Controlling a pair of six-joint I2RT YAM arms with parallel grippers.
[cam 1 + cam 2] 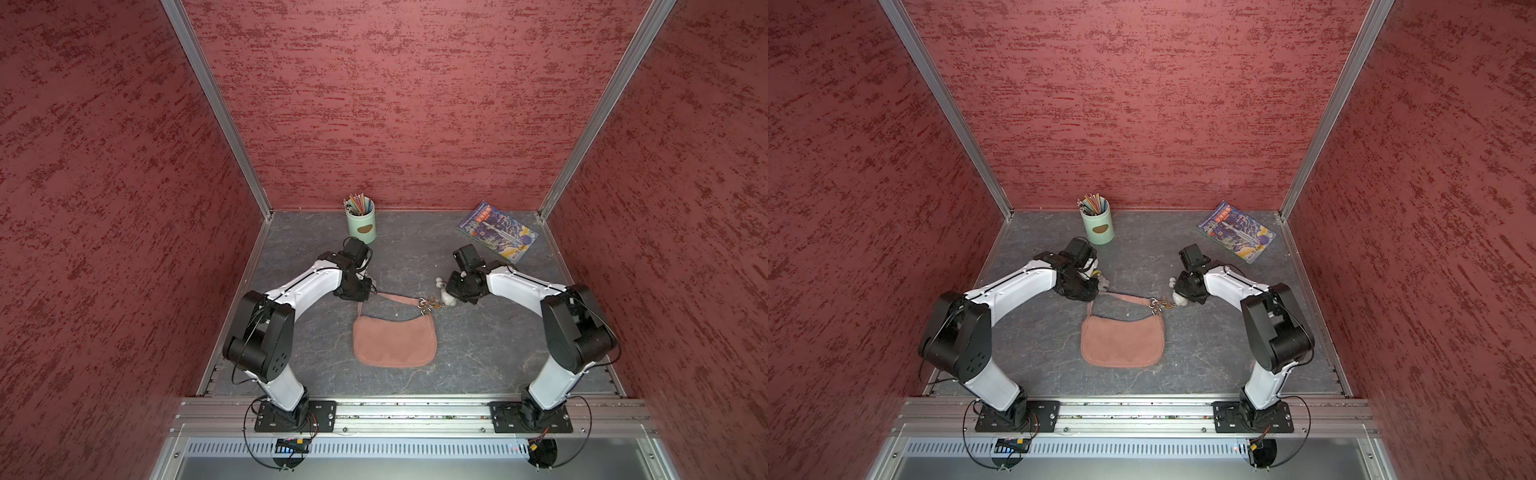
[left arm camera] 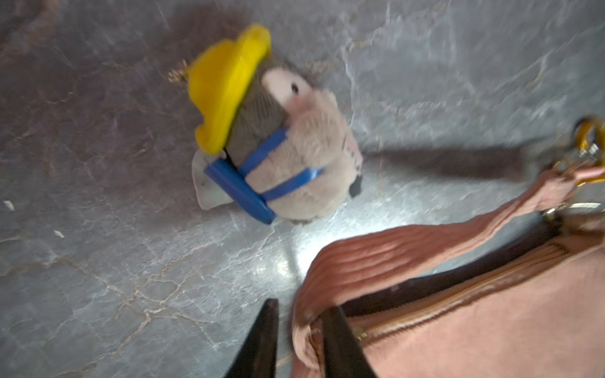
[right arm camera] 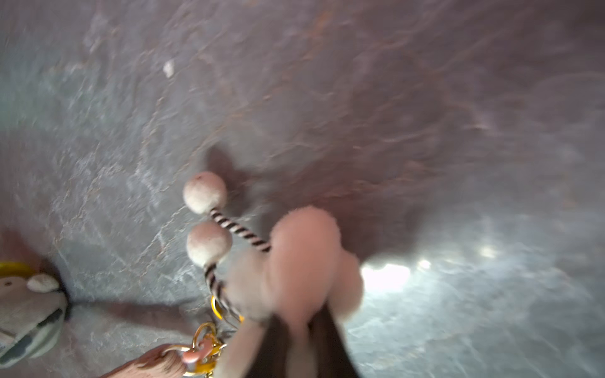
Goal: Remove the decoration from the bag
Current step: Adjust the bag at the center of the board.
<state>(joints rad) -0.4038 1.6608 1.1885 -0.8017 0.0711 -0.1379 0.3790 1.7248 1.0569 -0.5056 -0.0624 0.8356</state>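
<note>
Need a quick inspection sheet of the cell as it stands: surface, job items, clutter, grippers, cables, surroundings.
surface: grey marbled tabletop, no spill seen.
bag: pink, lying flat mid-table; strap runs under the left gripper.
decoration: white cloud plush beside the gold clasp at the strap end; looks not yet unclipped.
clutter: blue-and-yellow toy charm on the table, apart from the bag; pencil cup and book at the back.
left gripper: open, strap below its fingers.
right gripper: shut on the decoration.
cables: black loops at the arm bases, off the tabletop.
surroundings: red textured walls; grey metal frame posts and rails.
</note>
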